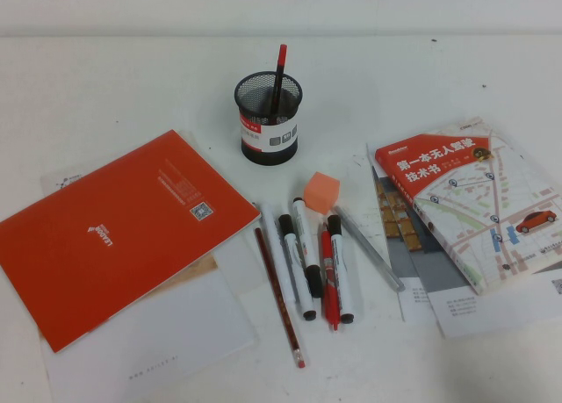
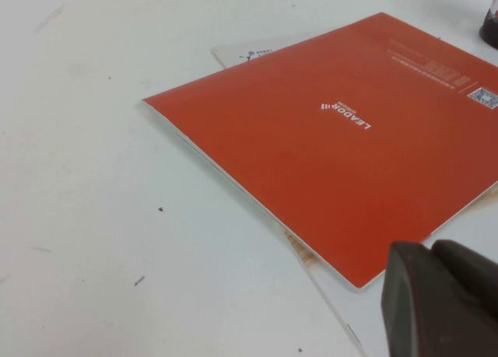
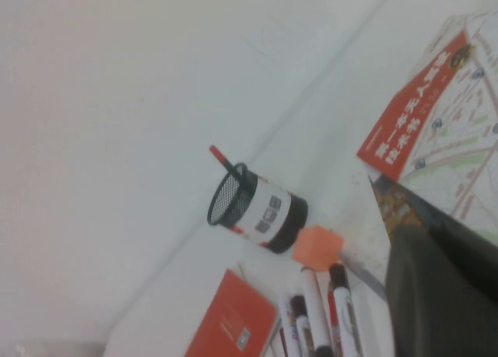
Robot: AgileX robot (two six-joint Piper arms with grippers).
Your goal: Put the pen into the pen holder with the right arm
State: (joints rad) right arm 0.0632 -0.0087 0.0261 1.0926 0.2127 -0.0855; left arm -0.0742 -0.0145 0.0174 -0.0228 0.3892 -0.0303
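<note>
The slim silver-grey pen point(image 1: 370, 249) lies on the table right of the markers, slanting toward the front right. In the right wrist view only a short part of the pen point(image 3: 362, 269) shows beside the gripper. The black mesh pen holder point(image 1: 268, 118) stands behind it with a red pen point(image 1: 278, 69) inside, and it also shows in the right wrist view point(image 3: 261, 206). Neither arm appears in the high view. My right gripper point(image 3: 443, 295) is a dark mass well above the table, off to the pen's side. My left gripper point(image 2: 437, 302) is shut and empty by the red booklet's corner.
A red booklet point(image 1: 118, 227) on white papers lies at the left. A map book point(image 1: 474, 197) on papers lies at the right. An orange cube point(image 1: 321, 192), several white markers point(image 1: 303, 245), a red pen point(image 1: 327, 276) and a brown pencil point(image 1: 279, 298) lie beside the silver pen.
</note>
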